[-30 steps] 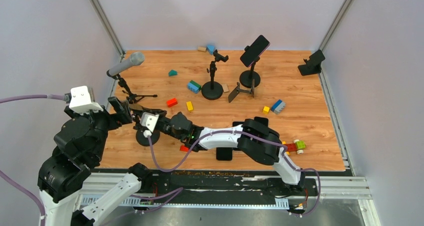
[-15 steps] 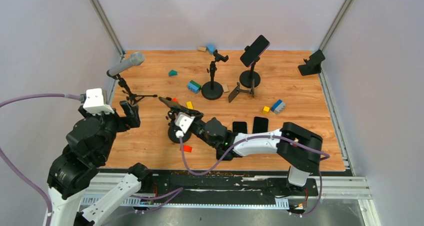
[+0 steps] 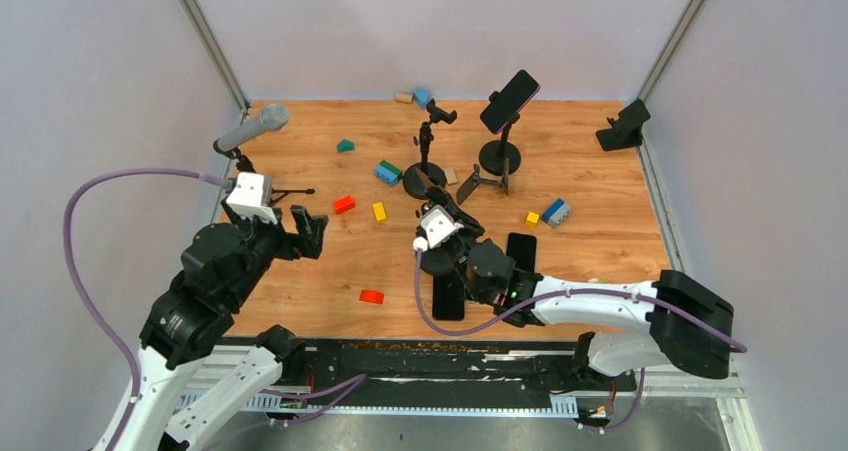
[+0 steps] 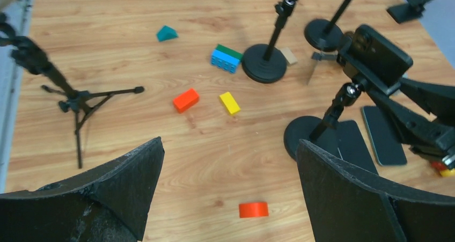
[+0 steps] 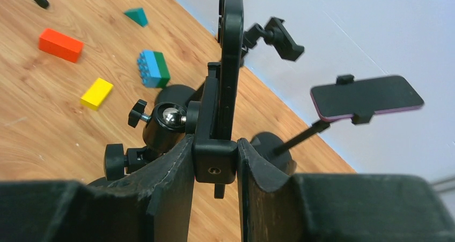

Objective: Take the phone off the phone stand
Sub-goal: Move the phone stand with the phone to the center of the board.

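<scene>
A dark phone (image 5: pixel 232 35) stands edge-on in the clamp of a black phone stand (image 5: pixel 163 121) with a ball joint. My right gripper (image 5: pixel 216 145) is shut on the lower end of that clamp. In the top view the right gripper (image 3: pixel 447 216) sits above the stand's round base (image 3: pixel 437 262) near the table's middle. In the left wrist view the same phone (image 4: pixel 381 51) shows tilted on the stand (image 4: pixel 303 137). My left gripper (image 4: pixel 229 143) is open and holds nothing; in the top view the left gripper (image 3: pixel 305 233) hangs at the left, apart from the stand.
Two phones (image 3: pixel 448 293) (image 3: pixel 520 251) lie flat by the stand's base. At the back stand an empty stand (image 3: pixel 425 176), a stand with a pink-edged phone (image 3: pixel 510 101) and a microphone tripod (image 3: pixel 255 131). Toy bricks (image 3: pixel 388 172) and a red piece (image 3: pixel 371 296) are scattered about.
The right arm has swung right, taking the stand and phone from beside the left gripper to the table's middle. The left arm has moved rightward, still open.
</scene>
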Tool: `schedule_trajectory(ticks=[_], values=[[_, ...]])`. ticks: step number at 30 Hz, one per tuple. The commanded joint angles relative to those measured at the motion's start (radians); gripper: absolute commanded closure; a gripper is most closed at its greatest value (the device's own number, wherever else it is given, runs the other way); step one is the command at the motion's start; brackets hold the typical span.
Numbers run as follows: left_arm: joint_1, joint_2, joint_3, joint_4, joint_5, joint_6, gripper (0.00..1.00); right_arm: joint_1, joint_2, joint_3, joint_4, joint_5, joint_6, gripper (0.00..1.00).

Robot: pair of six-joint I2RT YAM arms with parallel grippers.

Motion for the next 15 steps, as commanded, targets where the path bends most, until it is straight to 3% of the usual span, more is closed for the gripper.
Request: schedule_trajectory(ticks=[1, 10, 15], values=[[0.006, 0.028, -0.049, 0.155, 0.153, 0.038, 0.00, 0.000, -0.080, -0.007, -0.056, 0.073, 0.043, 0.97], [0.006, 0.090, -0.116, 0.276, 0.279, 0.056, 0.00, -0.014, -0.054, -0.024, -0.051, 0.078, 0.145, 0.95], [0.005, 0.089, -0.187, 0.372, 0.376, 0.095, 0.00, -0.020, 0.005, 0.053, -0.024, 0.060, 0.142, 0.97]])
